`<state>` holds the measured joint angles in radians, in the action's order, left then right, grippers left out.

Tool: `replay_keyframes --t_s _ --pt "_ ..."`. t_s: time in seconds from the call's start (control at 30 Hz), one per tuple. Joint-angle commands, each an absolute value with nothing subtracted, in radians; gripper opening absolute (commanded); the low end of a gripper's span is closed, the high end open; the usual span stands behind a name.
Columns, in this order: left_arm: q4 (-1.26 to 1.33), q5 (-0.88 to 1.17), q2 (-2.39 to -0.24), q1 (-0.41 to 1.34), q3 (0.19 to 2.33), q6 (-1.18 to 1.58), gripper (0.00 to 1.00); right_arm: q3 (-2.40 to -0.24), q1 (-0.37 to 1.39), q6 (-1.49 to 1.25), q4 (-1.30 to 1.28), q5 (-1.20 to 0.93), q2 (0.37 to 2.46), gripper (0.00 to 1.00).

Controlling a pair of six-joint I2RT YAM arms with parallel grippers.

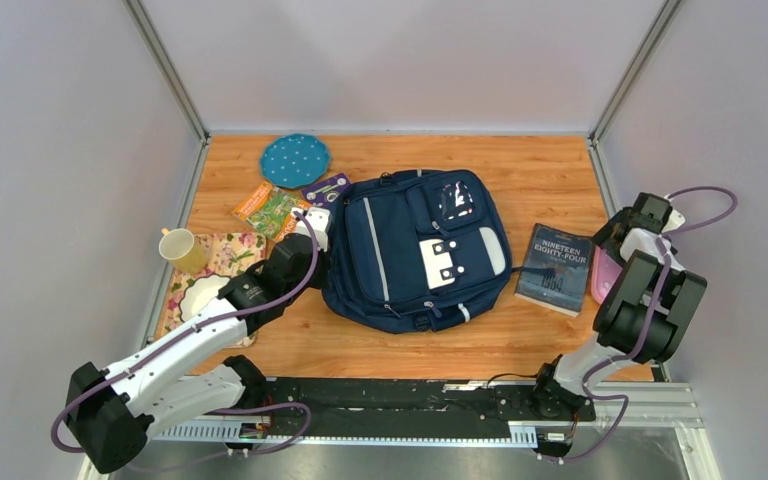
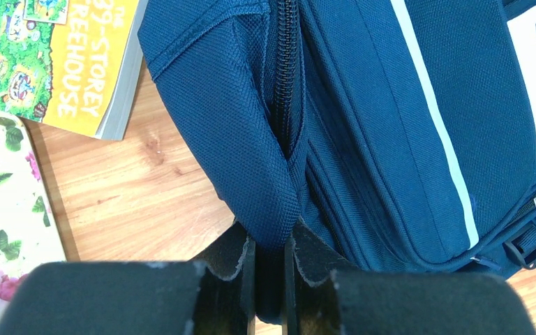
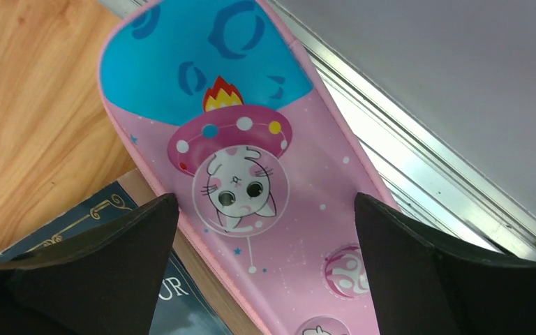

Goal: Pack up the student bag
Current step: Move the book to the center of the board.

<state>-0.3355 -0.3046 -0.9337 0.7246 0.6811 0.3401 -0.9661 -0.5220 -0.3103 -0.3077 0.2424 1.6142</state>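
Note:
The navy blue student bag (image 1: 415, 250) lies flat mid-table with its white patch and grey stripe up. My left gripper (image 1: 312, 232) is at the bag's left edge. In the left wrist view it (image 2: 270, 269) is shut on a fold of the bag's blue fabric (image 2: 251, 139) beside the zipper. My right gripper (image 1: 628, 232) is open over a pink pencil case (image 1: 605, 275) at the right edge. In the right wrist view its fingers (image 3: 112, 237) straddle the pink case (image 3: 251, 181) without touching it.
A dark book "Nineteen Eighty-Four" (image 1: 553, 268) lies right of the bag, beside the pink case. A yellow-green storybook (image 1: 266, 208), a purple item (image 1: 326, 189) and a blue dotted disc (image 1: 294, 160) lie at the back left. A yellow cup (image 1: 182, 249) and floral cloth (image 1: 205, 280) lie left.

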Motion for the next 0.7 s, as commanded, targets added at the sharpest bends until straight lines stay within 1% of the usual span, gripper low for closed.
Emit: replay_keyframes --t_s 0.0,0.1,0.17,0.43,0.67 --pt "-0.248 -0.296 -0.913 0.727 0.698 0.347 0.0 -1.026 -0.532 -0.287 -0.362 0.094 1.684 0.98" --pt "-0.25 -0.302 -0.907 0.727 0.698 0.35 0.0 -1.066 -0.529 -0.27 -0.445 -0.056 1.732 0.95" --pt "-0.245 -0.307 -0.902 0.727 0.696 0.353 0.0 -1.066 -0.523 -0.264 -0.456 -0.098 1.732 0.94" --pt "-0.245 -0.308 -0.91 0.726 0.698 0.351 0.0 -1.009 -0.482 -0.262 -0.471 -0.109 1.675 0.93" --pt "-0.241 -0.305 -0.911 0.727 0.699 0.353 0.0 -0.977 -0.425 -0.25 -0.474 -0.132 1.671 0.92"
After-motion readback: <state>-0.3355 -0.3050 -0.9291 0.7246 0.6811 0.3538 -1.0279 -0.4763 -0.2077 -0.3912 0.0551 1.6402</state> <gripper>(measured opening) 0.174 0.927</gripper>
